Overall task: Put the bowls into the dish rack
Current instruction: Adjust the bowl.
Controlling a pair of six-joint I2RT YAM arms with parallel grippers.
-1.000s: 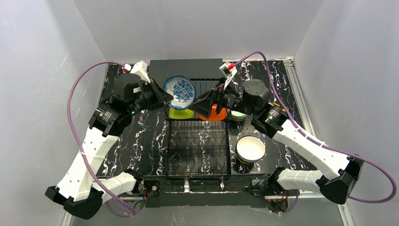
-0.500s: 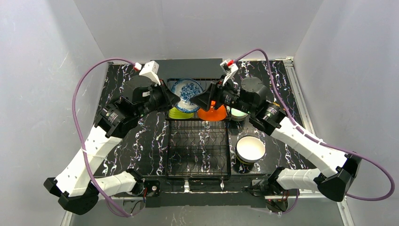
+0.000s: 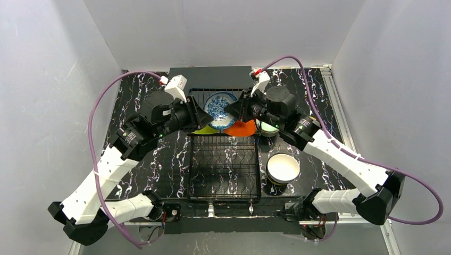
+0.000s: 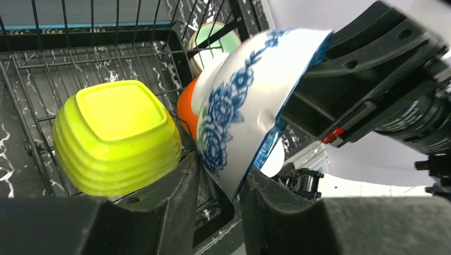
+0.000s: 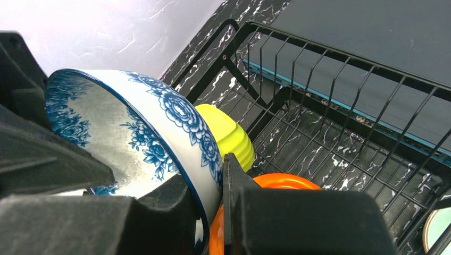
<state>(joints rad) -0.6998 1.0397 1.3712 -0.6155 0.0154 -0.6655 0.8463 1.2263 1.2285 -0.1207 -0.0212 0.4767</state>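
A blue-white patterned bowl [image 3: 220, 104] hangs tilted on edge over the back of the black dish rack [image 3: 223, 170], between both grippers. My right gripper [image 5: 205, 186] is shut on its rim, one finger inside and one outside. My left gripper [image 4: 220, 183] stands open around the opposite rim, with a gap showing beside the bowl wall [image 4: 250, 101]. Under it in the rack's back tier lie a lime green bowl [image 4: 117, 135] upside down and an orange bowl [image 5: 287, 183].
A mint bowl [image 3: 268, 129] sits on the table just right of the rack. A white bowl [image 3: 283, 167] tops a stack further to the front right. A flat dark grey box [image 3: 210, 73] lies behind the rack. Both arms crowd the rack's back end.
The left arm carried the patterned bowl a little right over the rack's back tier. The right gripper closed on its rim, and the left gripper's jaws loosened.
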